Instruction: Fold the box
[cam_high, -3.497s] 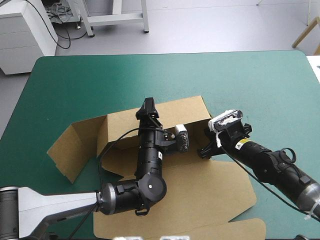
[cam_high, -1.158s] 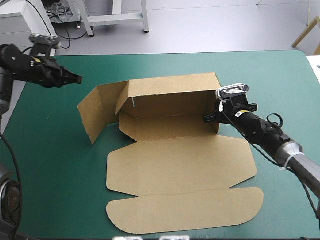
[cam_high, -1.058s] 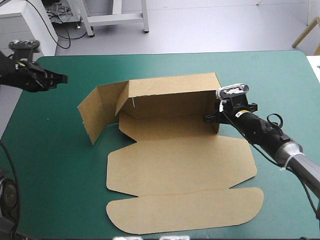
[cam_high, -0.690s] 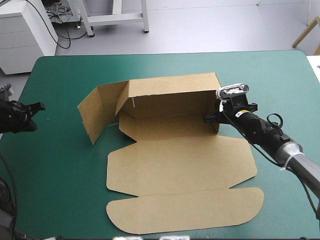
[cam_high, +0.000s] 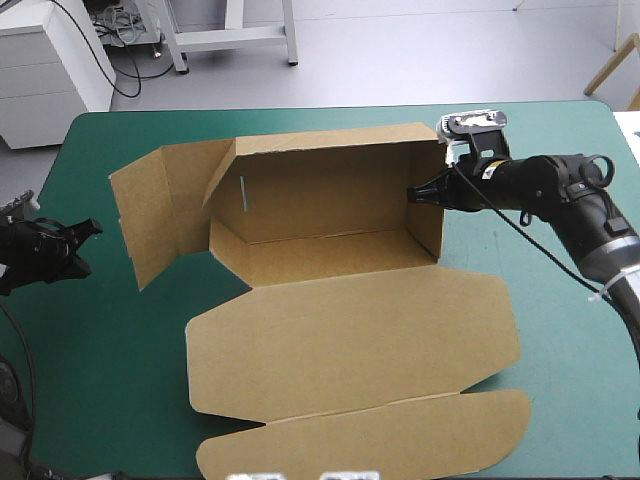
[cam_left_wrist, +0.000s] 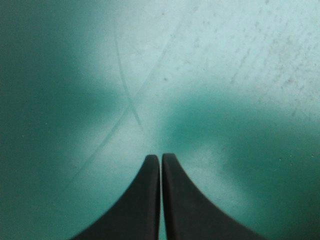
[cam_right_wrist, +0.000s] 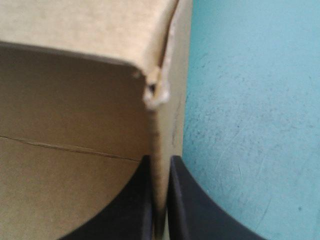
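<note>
Right claw (cam_high: 411, 193) on box (cam_high: 350, 330) wall edge

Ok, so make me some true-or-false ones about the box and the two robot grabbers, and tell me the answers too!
1. The right gripper is pinching the right wall of the box. True.
2. The left gripper is holding the box too. False: it is shut on nothing, over the teal-green cover by the table's left edge, apart from the box.
3. The lid is raised off the table. True.
4. The box is white. False: it is brown.
</note>
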